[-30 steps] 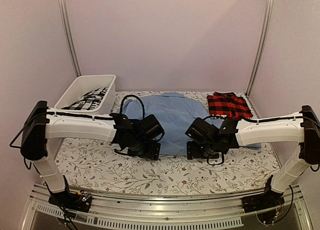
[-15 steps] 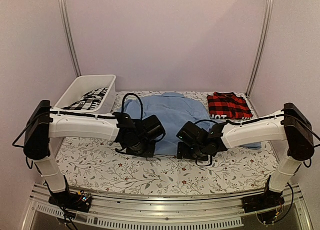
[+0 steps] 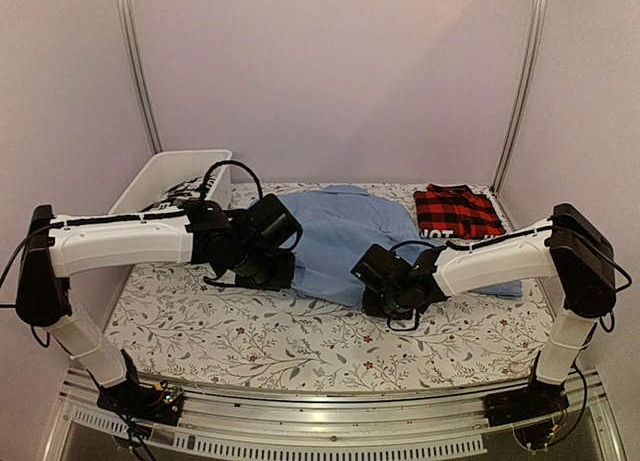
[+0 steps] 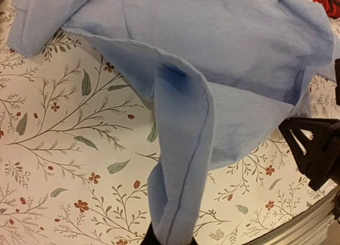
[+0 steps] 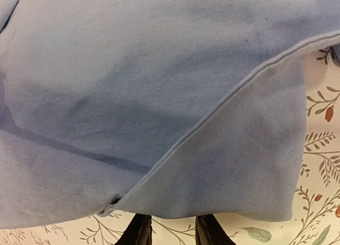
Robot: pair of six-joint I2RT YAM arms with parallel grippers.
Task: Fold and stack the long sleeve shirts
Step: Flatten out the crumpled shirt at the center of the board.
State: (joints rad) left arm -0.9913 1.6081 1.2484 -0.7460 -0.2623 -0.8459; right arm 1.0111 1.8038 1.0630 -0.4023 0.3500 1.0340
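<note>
Left gripper (image 4: 168, 238) jaws pinch a fold of the plain light blue cloth shirt (image 4: 212, 53); right gripper (image 5: 171, 226) jaws stand parted under its hem.

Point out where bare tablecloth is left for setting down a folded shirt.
Free: the near strip of tablecloth between the blue shirt and the front rail. Crowded: the back, with white bin, blue shirt and plaid shirt.
</note>
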